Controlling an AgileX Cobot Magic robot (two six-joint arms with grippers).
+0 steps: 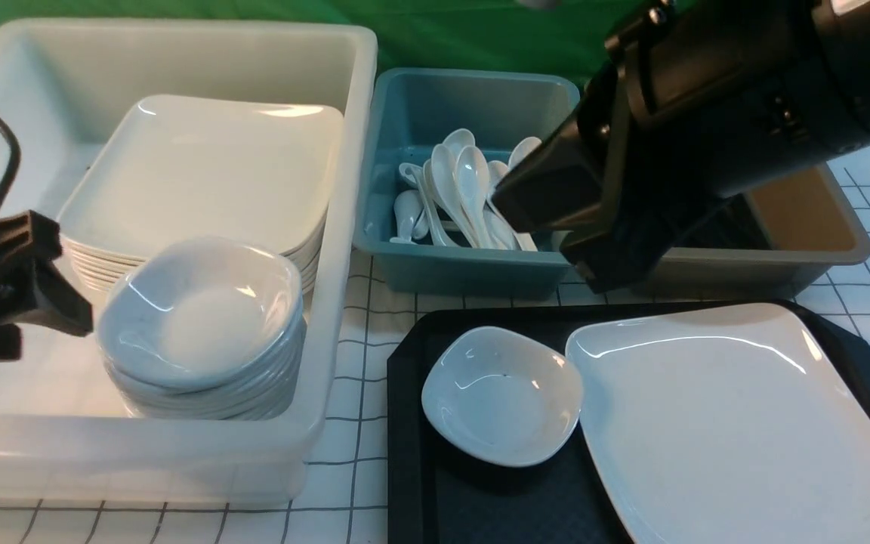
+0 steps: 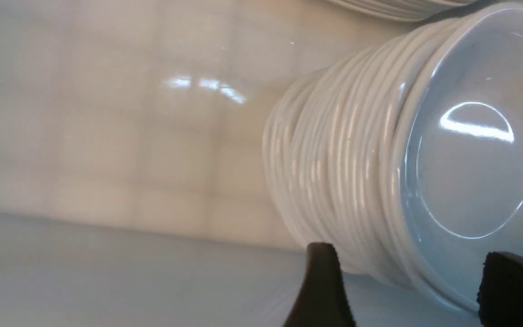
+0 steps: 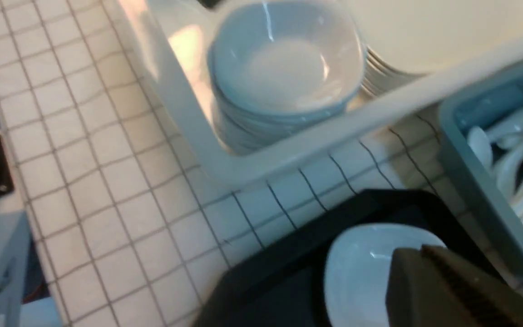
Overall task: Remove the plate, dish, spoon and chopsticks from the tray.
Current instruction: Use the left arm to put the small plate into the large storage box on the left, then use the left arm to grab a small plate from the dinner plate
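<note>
The plate (image 1: 737, 423) lies flat on the right part of the tray (image 1: 407, 453), filling most of it. The dish (image 1: 503, 397) sits on the same tray just to the plate's left, its rim touching or nearly touching the plate's edge. The tray rests on a gridded white cloth (image 1: 363, 408).

The right gripper (image 3: 407, 268) hangs above the tray's far left area, over the dish. Its wrist view is blurred and shows only one dark mass of fingers, so the jaws look pressed together with nothing between them.

Beyond the tray stands a teal tub (image 1: 473, 276) holding a heap of white spoons (image 1: 469, 181), and a brown tub (image 1: 820, 257) is beside it, largely hidden by the right arm.

To the left, a white tub (image 1: 329, 317) contains a stack of large plates (image 1: 208, 166) and, nearer, a stack of small dishes (image 1: 201, 325). The left gripper (image 2: 413, 286) is inside this tub beside the small stack, its fingers (image 2: 323, 290) spread wide and gripping nothing.
</note>
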